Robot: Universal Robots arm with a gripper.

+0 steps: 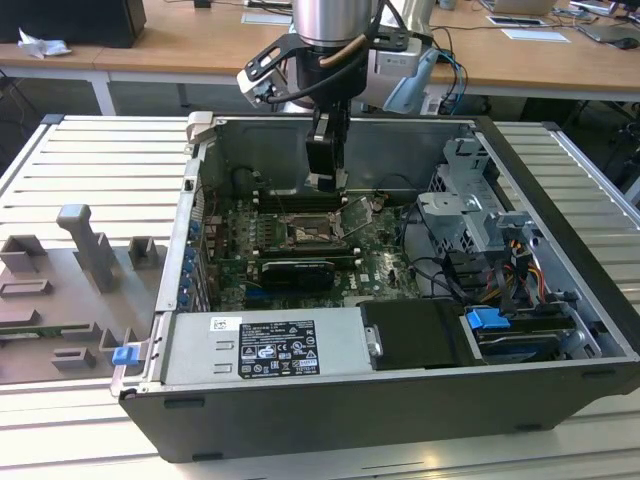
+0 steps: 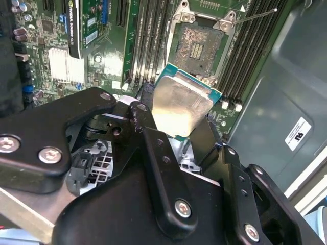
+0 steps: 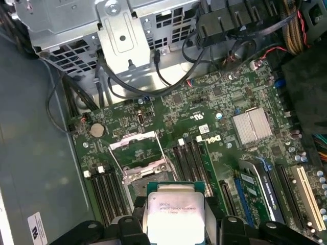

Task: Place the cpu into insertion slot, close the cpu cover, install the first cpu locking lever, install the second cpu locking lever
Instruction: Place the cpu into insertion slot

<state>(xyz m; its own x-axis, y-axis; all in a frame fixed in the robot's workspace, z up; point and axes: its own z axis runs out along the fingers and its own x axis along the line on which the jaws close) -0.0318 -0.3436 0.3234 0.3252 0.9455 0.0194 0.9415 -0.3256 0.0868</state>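
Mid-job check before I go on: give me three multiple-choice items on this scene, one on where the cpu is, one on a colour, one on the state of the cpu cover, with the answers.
1. Where is the cpu?
A. lying outside the computer case
B. gripped in the hand, above the circuit board
C. seated and let go

2. What colour is the circuit board around the insertion slot?
A. green
B. red
C. white

3. How does the cpu cover stand?
A. shut flat
B. locked under both levers
C. swung up, open

Answers:
1 B: in both wrist views the chip sits between the fingers, clear of the board.
2 A: the board shows green all around the slot.
3 C: the exterior view shows the frame tilted up, and the slot's contacts lie bare.
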